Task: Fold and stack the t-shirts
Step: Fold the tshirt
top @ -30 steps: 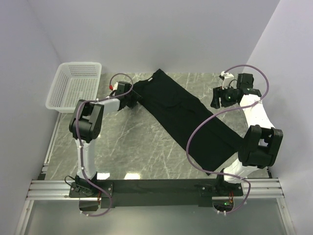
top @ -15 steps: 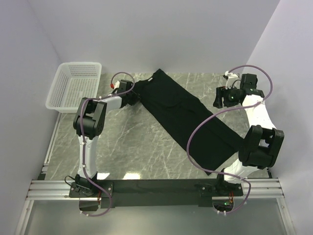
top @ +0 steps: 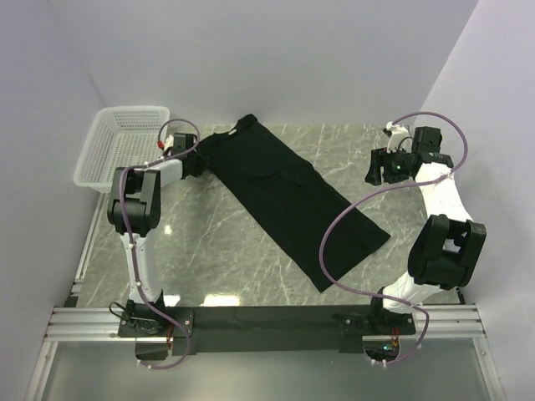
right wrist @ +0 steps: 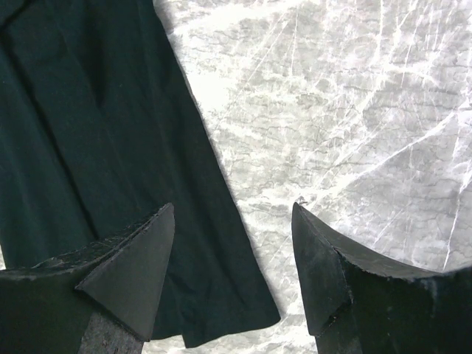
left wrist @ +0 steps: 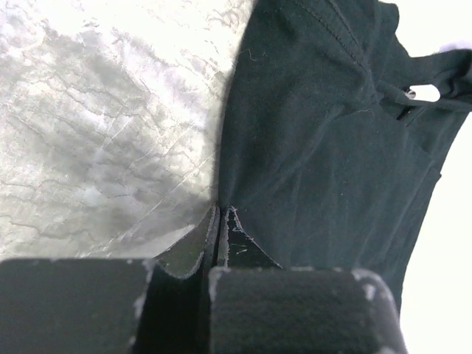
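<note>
The left gripper (left wrist: 219,212) has pinched shut on the side edge of the black t-shirt (top: 284,196) and hauled it leftward. A second ago these jaws stood partly apart at that edge and the cloth trailed down to the right arm's base. Now the shirt lies as one long diagonal band across the marble table (top: 242,259), running away from the closed jaws toward the near right. Ahead of the fingertips and to their right is all black cloth; ahead and to their left is bare stone. The pull looks like a move to centre and straighten the shirt before a fold, so the folding itself seems barely begun. The right gripper (right wrist: 234,210) hovers with its jaws wide and nothing between them; the shirt's hem corner lies below the gap, close to its right finger, open marble beyond. The white mesh basket (top: 100,159) sits near the left jaws on their outer side — little room remains for dragging further that way, while the near half of the table offers plenty.
</note>
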